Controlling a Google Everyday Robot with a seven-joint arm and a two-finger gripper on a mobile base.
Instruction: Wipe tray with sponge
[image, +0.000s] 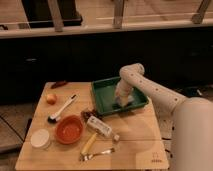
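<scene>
The dark-green tray (102, 98) sits at the back right of the wooden table (137, 145). My white arm comes in from the right and bends down into the tray. The gripper (122, 101) is low inside the tray, near its front right part. A small pale patch (125, 104) shows right at the gripper's tip, against the tray floor; it looks like the sponge, but I cannot make out its outline.
Left of the tray lie a white-handled dish brush (63, 107), an orange fruit (51, 98) and a dark red item (58, 84). In front are an orange bowl (69, 129), a white round cup (40, 138), a white bottle (101, 127), a yellow-handled utensil (89, 144) and a fork (98, 153).
</scene>
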